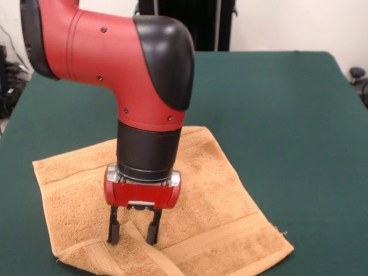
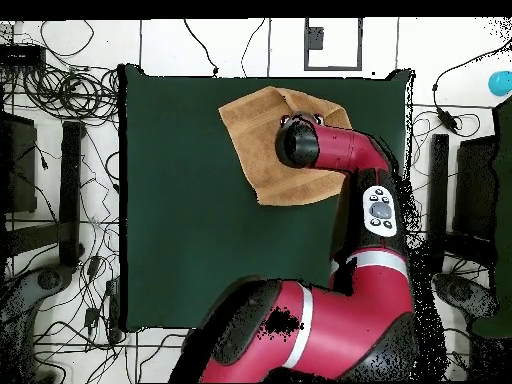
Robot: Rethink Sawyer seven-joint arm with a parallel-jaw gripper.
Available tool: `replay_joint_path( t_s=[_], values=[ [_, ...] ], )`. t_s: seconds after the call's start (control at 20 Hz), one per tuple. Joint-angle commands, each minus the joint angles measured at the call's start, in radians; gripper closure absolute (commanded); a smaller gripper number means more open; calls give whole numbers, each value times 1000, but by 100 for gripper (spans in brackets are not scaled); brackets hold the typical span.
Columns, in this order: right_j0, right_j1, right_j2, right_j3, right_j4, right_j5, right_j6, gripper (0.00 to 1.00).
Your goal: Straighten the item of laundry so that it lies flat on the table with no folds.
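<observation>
Towel [image 1: 213, 190] sits on the green table [image 1: 287, 115], tan-orange terry, turned so its corners point diamond-wise in the front view. Near side is at the table's near edge in that view; overhead view shows the towel [image 2: 255, 130] up against the table's [image 2: 180, 200] top edge, right of centre, with part of it hidden under the arm. Woven band runs parallel to the hem along the lower right edge in the front view. Not flat: a raised fold or ridge runs diagonally across the near corner, starting between the fingers and heading toward the bottom of frame. Left part lies fairly smooth, with a band line visible there too.

Gripper [image 1: 133, 230] points down at a tilt over the towel's near portion. Two black fingers [image 1: 113, 227] are parted by a wide gap, about half the width of the red gripper body. Tips are down at the cloth surface, one on each side of the raised ridge, looking in contact with the terry. Fabric bulges up between them, but the jaws are not closed on it; can't confirm any actual pinch.

Arm [image 1: 115, 57] fills the upper left of the front view, wrist tilted. From overhead, it [image 2: 350, 250] reaches from the base at bottom up over the towel's right half.
</observation>
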Motion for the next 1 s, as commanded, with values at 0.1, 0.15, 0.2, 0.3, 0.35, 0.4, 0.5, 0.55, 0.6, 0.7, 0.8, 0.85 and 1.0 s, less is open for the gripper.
replay_joint_path(
  t_s=[0.1, 0.15, 0.2, 0.3, 0.35, 0.4, 0.5, 0.55, 0.6, 0.7, 0.8, 0.85, 1.0],
  values=[
    [-91, 206, 260, -203, -8, 230, -260, 0],
    [-91, 221, 267, -234, -4, 278, -266, 0],
    [-92, 244, 276, -281, 7, 355, -274, 0],
    [-97, 265, 291, -321, 7, 416, -279, 0],
    [-99, 269, 297, -322, 5, 418, -277, 0],
    [-105, 273, 305, -322, 3, 415, -281, 0],
    [-112, 271, 315, -308, -1, 403, -277, 0],
    [-110, 274, 318, -314, -3, 407, -275, 0],
    [-113, 277, 324, -317, -3, 414, -276, 0],
    [-111, 282, 331, -331, -8, 424, -275, 0],
    [-110, 289, 338, -348, -14, 441, -277, 0],
    [-110, 292, 340, -351, -17, 444, -278, 0],
    [-106, 303, 340, -373, -17, 484, -270, 0]
  ],
)
